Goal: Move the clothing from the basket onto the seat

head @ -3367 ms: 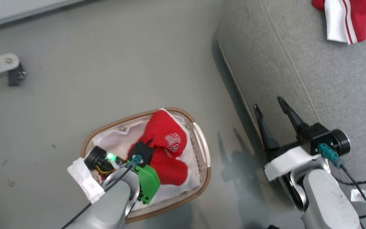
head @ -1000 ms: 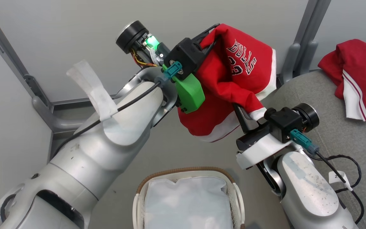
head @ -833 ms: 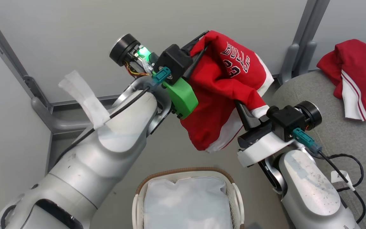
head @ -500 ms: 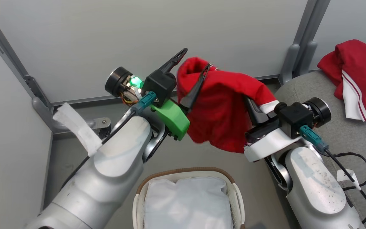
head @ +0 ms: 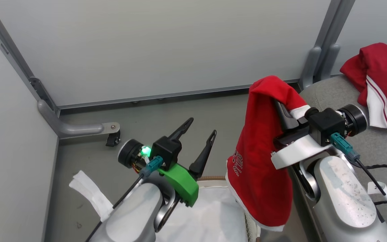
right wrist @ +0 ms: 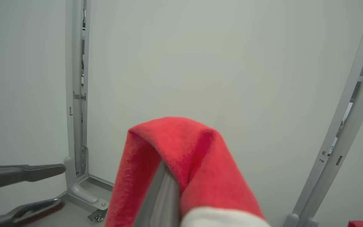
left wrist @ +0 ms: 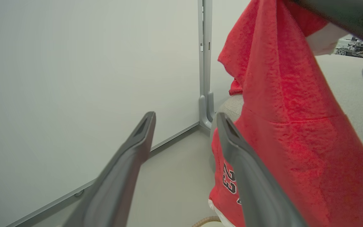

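A red garment (head: 260, 161) with white trim and lettering hangs from my right gripper (head: 281, 111), which is shut on its top fold, just left of the grey seat (head: 385, 148). In the right wrist view the cloth (right wrist: 175, 142) drapes over my fingers (right wrist: 164, 192). My left gripper (head: 202, 127) stands open with nothing in it, left of the hanging cloth and above the basket (head: 210, 177), whose white liner (head: 213, 215) shows. The left wrist view has the garment (left wrist: 295, 126) just right of my open left gripper (left wrist: 185, 121). Another red garment (head: 378, 74) lies on the seat.
Pale wall panels close off the back and left. A grey floor bracket with a small caster (head: 113, 139) sits at the left wall's foot, and an upright post (head: 317, 57) stands by the seat's corner. A black cable (head: 381, 168) trails over the seat beside my right arm.
My left gripper rose, opened and let go of the red garment. The garment now hangs from the right gripper alone, which moved right toward the seat.
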You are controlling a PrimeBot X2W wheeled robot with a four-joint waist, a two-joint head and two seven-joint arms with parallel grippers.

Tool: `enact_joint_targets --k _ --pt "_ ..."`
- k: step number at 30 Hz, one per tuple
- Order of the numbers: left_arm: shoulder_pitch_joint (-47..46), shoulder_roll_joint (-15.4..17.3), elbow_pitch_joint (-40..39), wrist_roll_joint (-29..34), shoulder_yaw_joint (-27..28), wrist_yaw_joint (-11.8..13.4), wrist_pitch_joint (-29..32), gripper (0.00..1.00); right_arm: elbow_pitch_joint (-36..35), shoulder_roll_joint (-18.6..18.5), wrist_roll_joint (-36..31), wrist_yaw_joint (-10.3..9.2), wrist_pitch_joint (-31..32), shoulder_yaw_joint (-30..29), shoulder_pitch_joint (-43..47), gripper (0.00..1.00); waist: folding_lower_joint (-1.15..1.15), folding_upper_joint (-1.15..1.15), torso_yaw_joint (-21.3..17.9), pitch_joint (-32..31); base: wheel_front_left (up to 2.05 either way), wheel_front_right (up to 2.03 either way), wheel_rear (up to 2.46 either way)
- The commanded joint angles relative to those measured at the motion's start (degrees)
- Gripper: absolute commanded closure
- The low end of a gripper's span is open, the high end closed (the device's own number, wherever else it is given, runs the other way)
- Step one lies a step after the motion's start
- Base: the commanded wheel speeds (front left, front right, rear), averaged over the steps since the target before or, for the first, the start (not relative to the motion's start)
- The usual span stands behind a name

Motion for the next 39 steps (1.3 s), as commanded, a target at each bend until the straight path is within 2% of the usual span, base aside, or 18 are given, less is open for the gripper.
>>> enact_joint_targets --k 1,13,24,39 --pt "1.8 -0.13 -0.22 0.52 0.23 -0.18 0.04 0.0 -0.38 -0.36 -0.26 -0.08 -0.13 -0.31 1.17 1.0 0.0 0.0 -0.11 0.03 0.0 0.0 0.0" --pt "10.47 -0.67 -3.54 3.19 2.44 -1.14 0.04 0.0 -0.97 -0.73 -1.1 -0.08 -0.13 -2.75 3.59 1.0 0.0 0.0 -1.15 0.18 0.0 0.0 0.0" --pt "12.33 -0.77 -5.26 2.71 1.84 -1.13 0.04 0.0 -1.3 -1.38 -1.62 -0.08 -0.13 -4.38 4.09 1.0 0.0 0.0 -3.08 0.57 0.0 0.0 0.0" --pt "9.16 -0.71 -9.26 3.88 1.17 -1.14 0.04 0.0 -2.4 -3.25 -1.77 -0.08 -0.13 -6.13 1.7 1.0 0.0 0.0 -15.5 6.61 0.0 0.0 0.0"
